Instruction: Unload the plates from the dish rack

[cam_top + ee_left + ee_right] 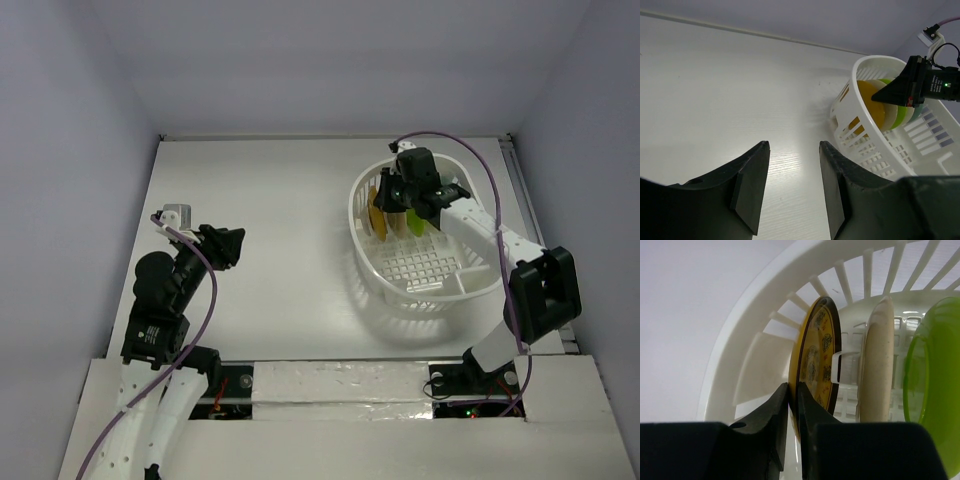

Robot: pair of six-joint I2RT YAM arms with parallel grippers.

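The table (280,200) lies under both pincers. The rack (425,268) stands around the right pincer (792,390), which reaches down inside its far end. The rack is well apart from the left pincer (792,150), ahead of it and to its right. That left pincer stands half wide over the table with nothing between its fingers.

At least four plates stand on edge in a row. The amber plate (815,355) is at the right pincer's tips, the cream plate (875,365) just beyond its right finger, and the green plate (932,390) further right. A teal one stands beyond that.

The right pincer stands narrow on the amber plate's rim, one finger on each face. I judge the plate stiff, light, glossy and so slippery, and likely breakable. The rim is the place to hold it, lifting straight up, clear of the cream plate.
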